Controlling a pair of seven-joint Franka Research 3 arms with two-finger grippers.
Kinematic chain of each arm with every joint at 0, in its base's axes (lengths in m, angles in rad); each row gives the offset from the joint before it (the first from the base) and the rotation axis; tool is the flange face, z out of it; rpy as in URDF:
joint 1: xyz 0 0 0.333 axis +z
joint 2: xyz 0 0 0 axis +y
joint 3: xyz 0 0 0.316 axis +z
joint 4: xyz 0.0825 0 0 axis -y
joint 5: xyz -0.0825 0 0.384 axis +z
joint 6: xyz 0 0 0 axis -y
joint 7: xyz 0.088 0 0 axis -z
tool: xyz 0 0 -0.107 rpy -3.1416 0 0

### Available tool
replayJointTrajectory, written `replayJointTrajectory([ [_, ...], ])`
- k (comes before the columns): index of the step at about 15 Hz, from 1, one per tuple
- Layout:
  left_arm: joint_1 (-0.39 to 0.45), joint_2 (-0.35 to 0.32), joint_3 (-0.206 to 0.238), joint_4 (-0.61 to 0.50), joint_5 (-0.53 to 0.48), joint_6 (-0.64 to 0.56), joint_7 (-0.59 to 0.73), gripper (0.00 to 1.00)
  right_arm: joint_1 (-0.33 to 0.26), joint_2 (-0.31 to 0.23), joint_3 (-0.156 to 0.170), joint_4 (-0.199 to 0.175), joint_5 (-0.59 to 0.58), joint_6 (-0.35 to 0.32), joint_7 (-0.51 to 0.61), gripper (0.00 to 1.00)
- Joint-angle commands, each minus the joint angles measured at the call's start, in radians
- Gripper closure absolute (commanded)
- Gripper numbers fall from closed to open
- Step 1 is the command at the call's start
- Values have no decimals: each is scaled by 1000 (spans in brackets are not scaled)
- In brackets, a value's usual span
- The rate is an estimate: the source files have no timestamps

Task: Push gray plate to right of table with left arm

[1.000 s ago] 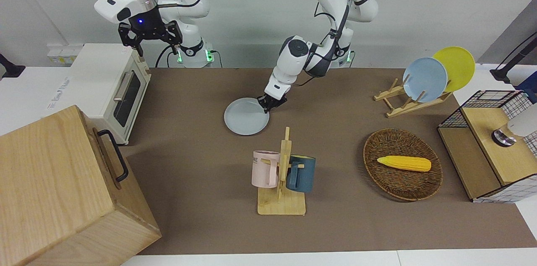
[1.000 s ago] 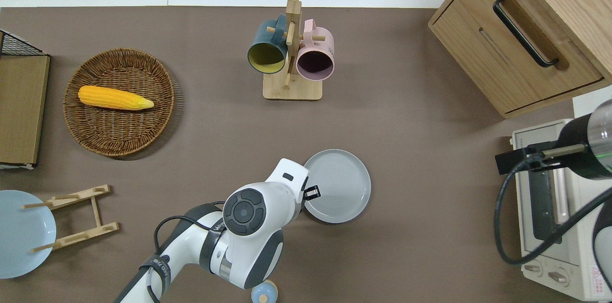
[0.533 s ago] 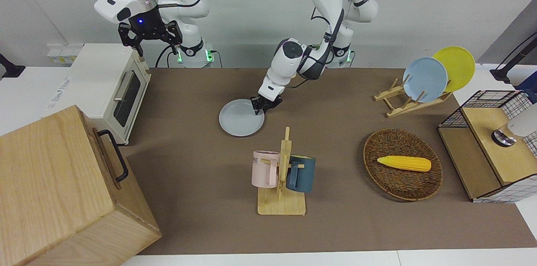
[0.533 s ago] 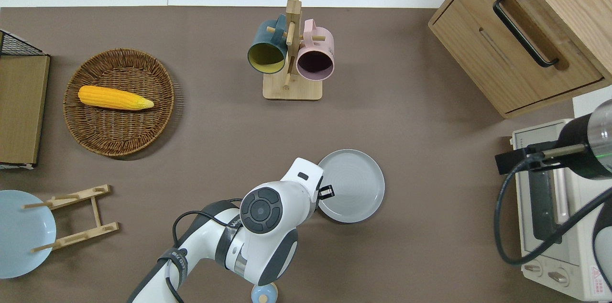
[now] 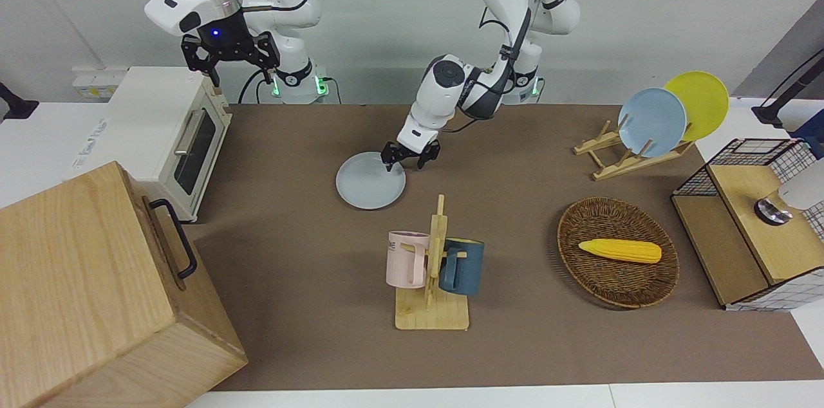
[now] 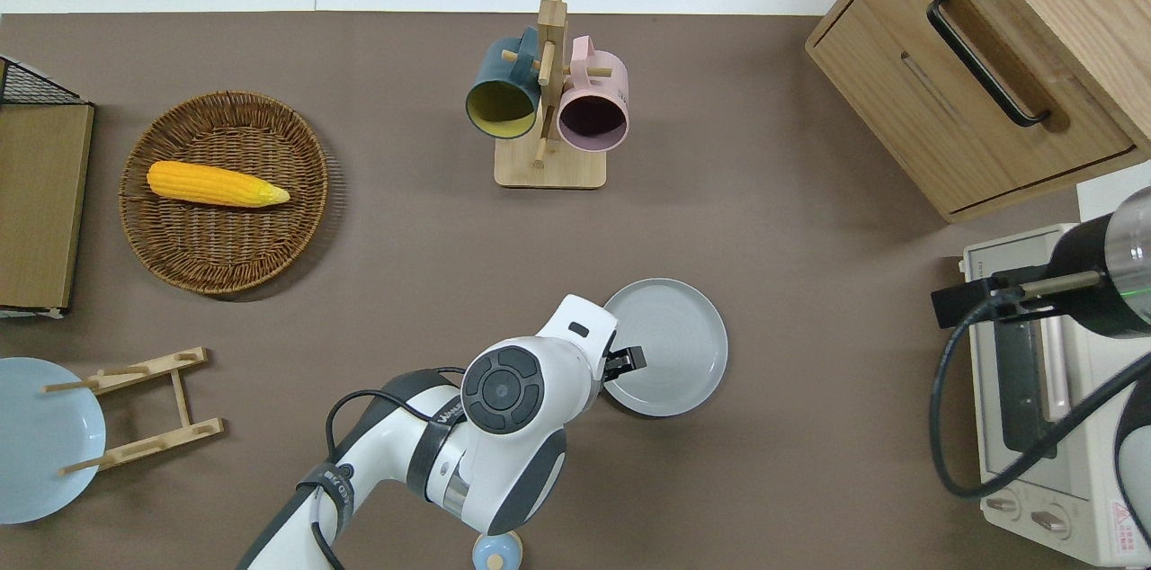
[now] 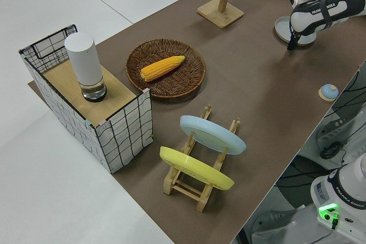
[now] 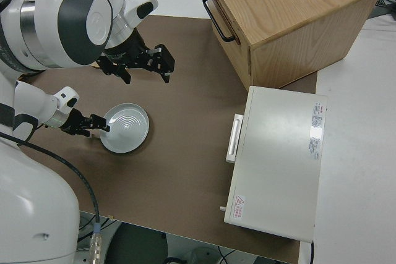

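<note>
- Bright, even indoor light from above.
- Short, soft shadows beside objects on the desk [image 5: 515, 215].
- Views are sharp, with no glare or visible blur.

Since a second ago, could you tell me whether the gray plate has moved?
Yes. The gray plate slid toward the toaster oven, judged against the mug rack.

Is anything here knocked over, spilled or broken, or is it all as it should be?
Nothing stands out. The gray plate lies flat on the table with the left gripper open over its edge. The mugs hang on their rack, the corn lies in its basket, and two plates lean in the wooden stand. The right arm is parked.
</note>
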Motion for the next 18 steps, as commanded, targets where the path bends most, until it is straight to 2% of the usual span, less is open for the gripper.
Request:
replayJointTrajectory([
  [1,36,-67,21,-6,114,-107,0,9,-8,-10,5,-4,-1,-12,-8,5],
  [4,114,-105,24,-6,182,-150,58,9,-8,-10,5,-4,-1,-12,-8,5],
  [7,229,-177,22,-6,185,-219,210,7,-8,-10,5,-4,-1,-12,-8,5],
  [11,329,-248,24,-6,185,-271,337,7,-8,-10,5,-4,1,-12,-8,5],
  [15,499,-344,25,0,185,-386,553,7,-8,-10,5,-4,1,-12,-8,5],
  [18,602,-361,25,110,185,-534,661,7,-8,-10,5,-4,1,-12,-8,5],
])
